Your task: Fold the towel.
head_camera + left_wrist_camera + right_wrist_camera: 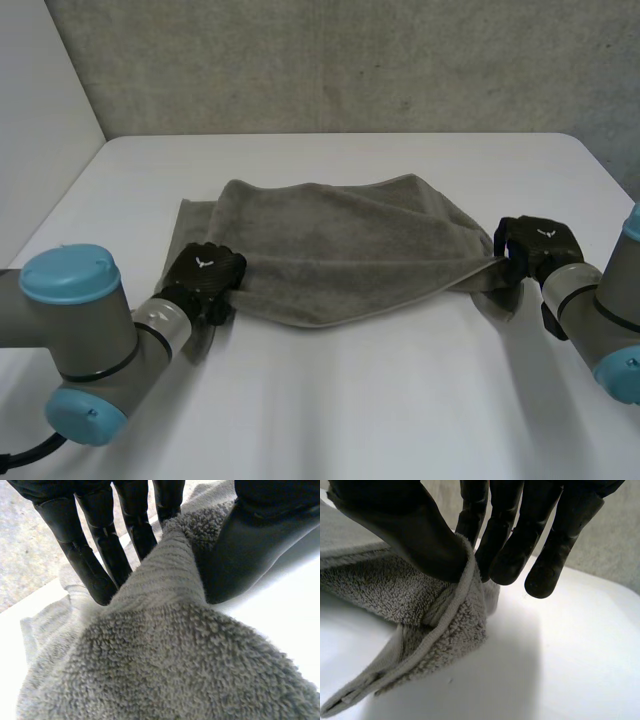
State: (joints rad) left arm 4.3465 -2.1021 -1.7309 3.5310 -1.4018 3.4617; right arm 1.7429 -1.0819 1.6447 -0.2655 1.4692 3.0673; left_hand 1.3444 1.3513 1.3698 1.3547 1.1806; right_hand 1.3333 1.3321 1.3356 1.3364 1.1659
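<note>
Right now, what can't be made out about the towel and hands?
- Head view: the towel hides its own lower layer.
- Head view: the left hand and right hand show their backs, hiding the pinch.
- Wrist views: picture edges cut off most of the towel.

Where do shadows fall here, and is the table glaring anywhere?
Head view: a soft shadow lies on the table under the lifted near edge of the towel; no harsh glare. Right wrist view: the corner pinched by the right robot hand shades the table beneath. Left wrist view: the table beside the left robot hand looks brightly lit.
</note>
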